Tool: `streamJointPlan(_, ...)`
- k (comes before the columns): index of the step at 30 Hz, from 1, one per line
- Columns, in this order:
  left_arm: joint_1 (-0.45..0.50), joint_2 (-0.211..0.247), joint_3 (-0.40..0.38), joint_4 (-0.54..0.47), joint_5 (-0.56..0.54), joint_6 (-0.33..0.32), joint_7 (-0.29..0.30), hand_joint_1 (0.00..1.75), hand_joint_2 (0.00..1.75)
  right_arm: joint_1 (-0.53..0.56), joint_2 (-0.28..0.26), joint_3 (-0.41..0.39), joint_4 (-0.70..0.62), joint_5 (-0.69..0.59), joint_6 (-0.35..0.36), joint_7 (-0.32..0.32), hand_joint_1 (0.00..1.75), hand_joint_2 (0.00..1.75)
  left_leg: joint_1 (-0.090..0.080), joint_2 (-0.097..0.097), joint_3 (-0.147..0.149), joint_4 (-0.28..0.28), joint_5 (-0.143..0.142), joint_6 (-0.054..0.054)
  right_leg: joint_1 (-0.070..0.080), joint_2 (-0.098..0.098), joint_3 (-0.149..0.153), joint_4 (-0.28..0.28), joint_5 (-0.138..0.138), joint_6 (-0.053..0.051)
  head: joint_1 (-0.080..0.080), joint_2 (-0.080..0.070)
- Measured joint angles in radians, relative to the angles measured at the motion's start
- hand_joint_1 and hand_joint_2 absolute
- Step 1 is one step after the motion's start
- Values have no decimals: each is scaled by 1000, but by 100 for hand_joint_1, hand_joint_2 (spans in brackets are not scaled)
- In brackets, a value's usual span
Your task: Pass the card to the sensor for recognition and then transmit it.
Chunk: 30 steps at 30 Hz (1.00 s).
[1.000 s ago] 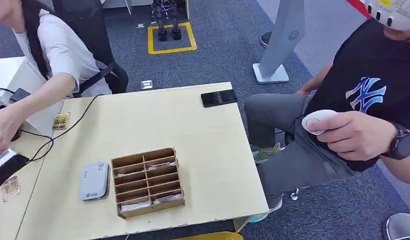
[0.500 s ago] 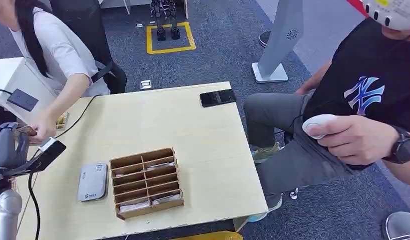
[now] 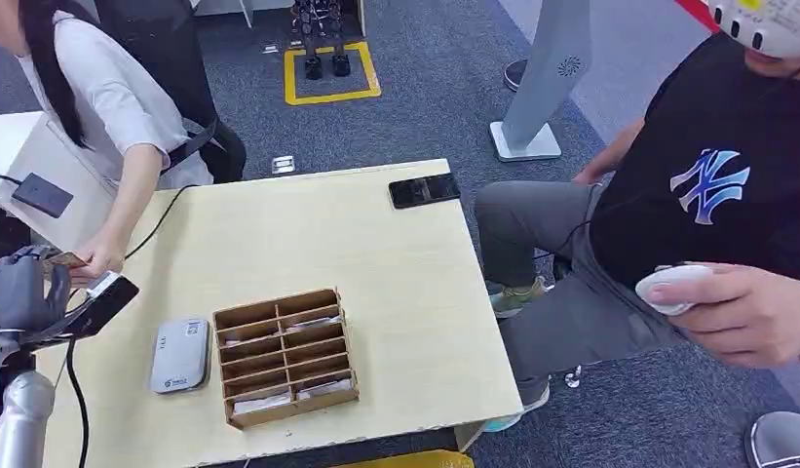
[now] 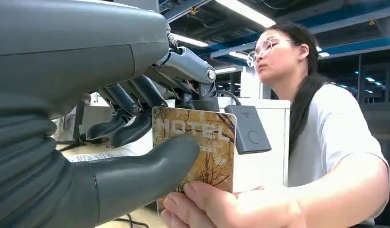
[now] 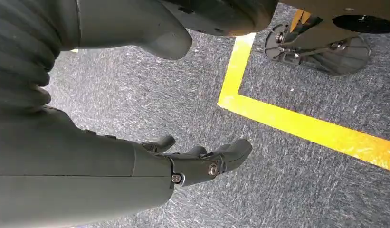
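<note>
Holding the card [image 4: 195, 147] between its thick thumb and the darker fingers, the left hand [image 3: 20, 292] is now raised at the left edge of the table [image 3: 376, 263]. One second ago this hand was not in the head view at all, and half a second ago it was a little nearer to the edge; the person in the white shirt has also brought a hand [image 4: 231, 204] to the card and touches its lower corner. I judge this as the handing-over step: the card is shared between the robot and the person, and it is not certain from these pictures who carries it.

The black reader [image 4: 247, 129] stands just behind the card in the wrist view, near but, I think, not touching; the view is too flat to be sure. The grey sensor [image 3: 181, 353] lies on the table just beside the wooden card box [image 3: 284, 353].

The right hand [image 5: 202, 161] hangs over the carpet with fingers apart, holding nothing.

For moving, the table between the box and the far phone [image 3: 425, 190] is bare, but a cable [image 3: 74, 380] hangs close to the left arm, and the person's forearm is near.
</note>
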Motion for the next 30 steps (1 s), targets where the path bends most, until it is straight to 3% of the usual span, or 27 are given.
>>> streamJointPlan(12,4,0,0,4,24,-3,-20,173,175,1,-2,0,0,0,8,-1,0,175,0,1,-2,0,0,0,0,0,-1,0,0,0,0,0)
streamJointPlan(13,5,0,0,4,25,-3,-21,66,175,1,-2,0,0,0,8,0,0,175,0,1,-2,0,0,0,0,0,-2,0,0,0,0,0)
streamJointPlan(14,5,0,0,5,26,-3,-21,0,175,2,-2,0,0,0,8,0,0,175,0,1,-2,0,0,0,0,0,-2,0,0,0,0,0)
streamJointPlan(23,63,2,16,-13,56,50,-55,0,175,4,-2,0,0,-17,-8,9,0,175,0,1,-2,0,0,0,0,0,-1,0,0,0,0,0)
streamJointPlan(30,170,0,104,-75,128,78,-102,0,175,7,-2,0,0,-35,-16,9,0,175,0,1,-2,-1,0,0,0,0,-1,0,0,0,0,0)
